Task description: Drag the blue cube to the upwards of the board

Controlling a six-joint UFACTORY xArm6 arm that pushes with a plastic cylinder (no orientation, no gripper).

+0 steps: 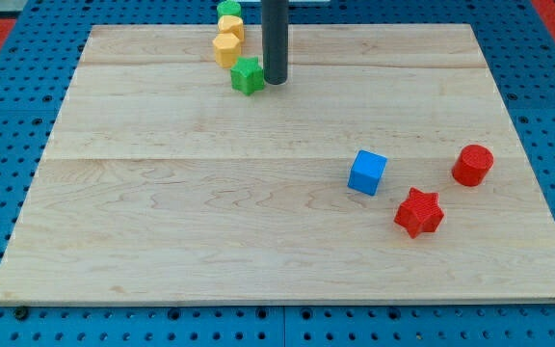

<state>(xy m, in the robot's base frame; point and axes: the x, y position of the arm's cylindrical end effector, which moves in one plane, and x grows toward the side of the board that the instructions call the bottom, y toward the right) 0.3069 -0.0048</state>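
Note:
The blue cube (367, 173) sits on the wooden board (162, 212), right of centre and about midway between the view's top and bottom. My tip (275, 81) is at the view's top, left of centre, far up and to the left of the blue cube. The tip stands just right of a green star-shaped block (248, 75), close to it or touching.
A yellow block (226, 49), another yellow block (231, 28) and a green block (228, 9) line up at the board's top edge above the green star. A red cylinder (472, 165) and a red star-shaped block (418, 212) lie right of the blue cube.

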